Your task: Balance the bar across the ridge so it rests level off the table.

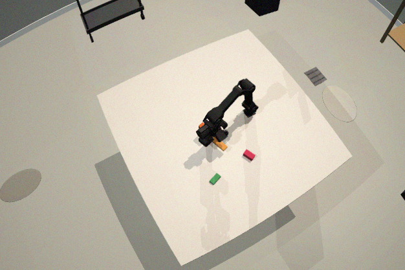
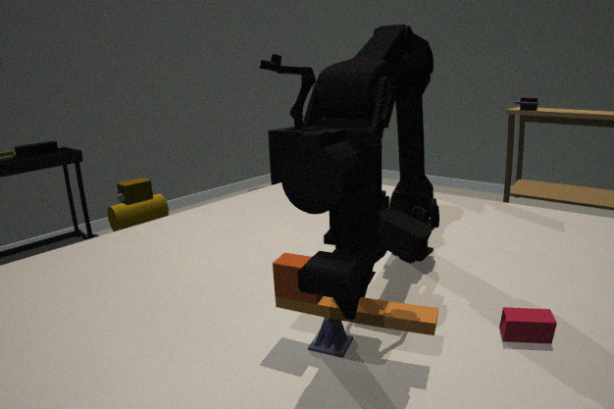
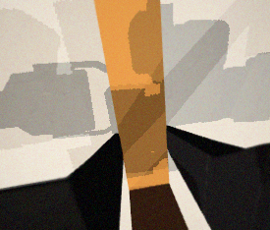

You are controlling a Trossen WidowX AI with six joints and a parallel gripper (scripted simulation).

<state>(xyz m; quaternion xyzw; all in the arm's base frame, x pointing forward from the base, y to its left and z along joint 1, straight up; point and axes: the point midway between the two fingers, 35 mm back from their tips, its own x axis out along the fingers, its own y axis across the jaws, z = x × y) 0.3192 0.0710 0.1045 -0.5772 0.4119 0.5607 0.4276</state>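
The orange bar (image 1: 220,144) (image 2: 411,316) (image 3: 131,54) carries a darker orange block (image 1: 201,125) (image 2: 287,279) at one end. My gripper (image 2: 346,307) (image 3: 141,135) is shut on the bar near its middle. The bar is clear of the table at both ends and looks roughly level in the exterior view. The dark blue ridge (image 2: 331,339) stands on the table under the bar, a little toward the block end. Its top is at the bar's underside; whether they touch is hard to tell. The ridge is hidden in the top view and the wrist view.
A red block (image 1: 248,155) (image 2: 528,326) lies on the pale table top (image 1: 156,96) (image 2: 148,295) beyond the bar's plain end. A green block (image 1: 215,179) lies farther off in the top view. Carts and a yellow tank stand away from the table.
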